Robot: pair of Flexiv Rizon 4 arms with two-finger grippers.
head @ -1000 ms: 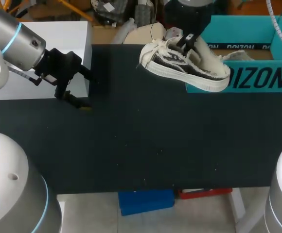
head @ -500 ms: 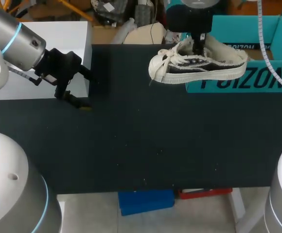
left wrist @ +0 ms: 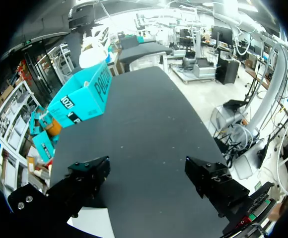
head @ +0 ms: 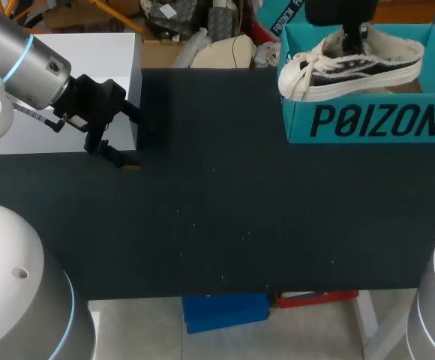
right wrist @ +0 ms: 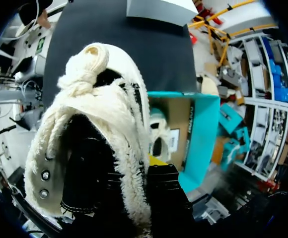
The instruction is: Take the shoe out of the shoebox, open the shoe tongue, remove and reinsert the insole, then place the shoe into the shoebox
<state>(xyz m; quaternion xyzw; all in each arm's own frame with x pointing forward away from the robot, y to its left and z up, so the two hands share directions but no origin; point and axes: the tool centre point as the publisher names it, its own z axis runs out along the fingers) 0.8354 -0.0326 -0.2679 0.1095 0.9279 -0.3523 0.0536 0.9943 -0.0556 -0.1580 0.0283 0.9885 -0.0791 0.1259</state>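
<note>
- Head view: the right end effector [head: 350, 36] holds the shoe [head: 352, 67] in the air above the open teal shoebox [head: 367, 120] at the desk's [head: 225, 217] far right corner. The left end effector [head: 122, 157] hangs low beside a white box [head: 75, 67].
- Left wrist view: the left end effector [left wrist: 151, 186] has its fingers apart with nothing between them.
- Right wrist view: the right end effector [right wrist: 134, 176] is clamped on the shoe's [right wrist: 94, 109] side wall, with the shoebox [right wrist: 203, 134] underneath.
</note>
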